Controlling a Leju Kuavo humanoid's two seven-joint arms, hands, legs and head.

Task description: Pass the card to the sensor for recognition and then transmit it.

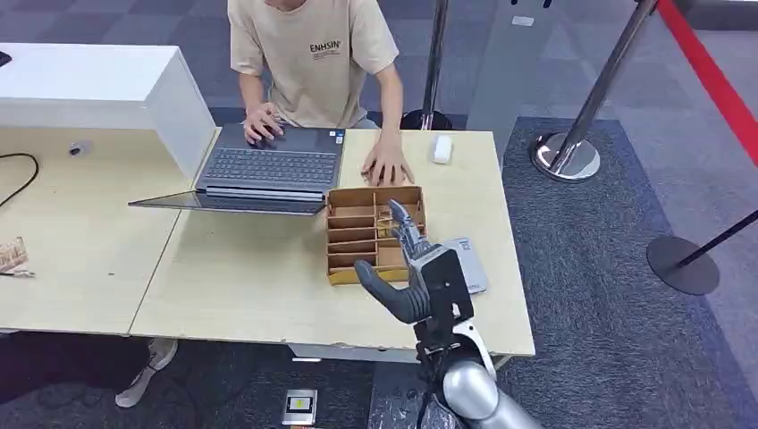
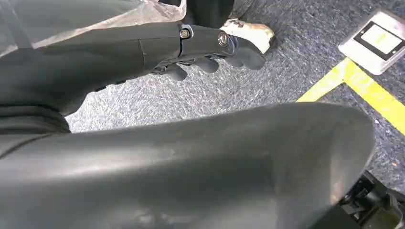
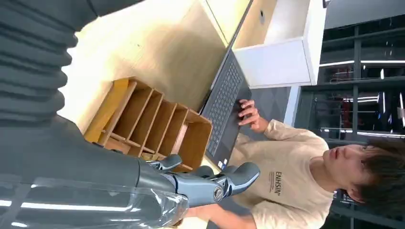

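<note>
My right hand (image 1: 413,268) hovers over the wooden divided box (image 1: 366,234) on the table (image 1: 241,277), fingers spread and holding nothing. I judge the task barely begun: no card is picked, and I cannot tell where it lies. A grey flat device (image 1: 471,264), perhaps the sensor, lies just beside the box. The table edge is near; a person's hand (image 1: 386,166) rests behind it. My left hand (image 2: 210,50) hangs loosely curled over the floor, holding nothing.

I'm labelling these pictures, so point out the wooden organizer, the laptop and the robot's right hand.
wooden organizer (image 1: 350,234), head view, on a left-side divider slot.
laptop (image 1: 268,166), head view, on the keyboard.
right hand (image 1: 407,268), head view, on the middle of the hand.
</note>
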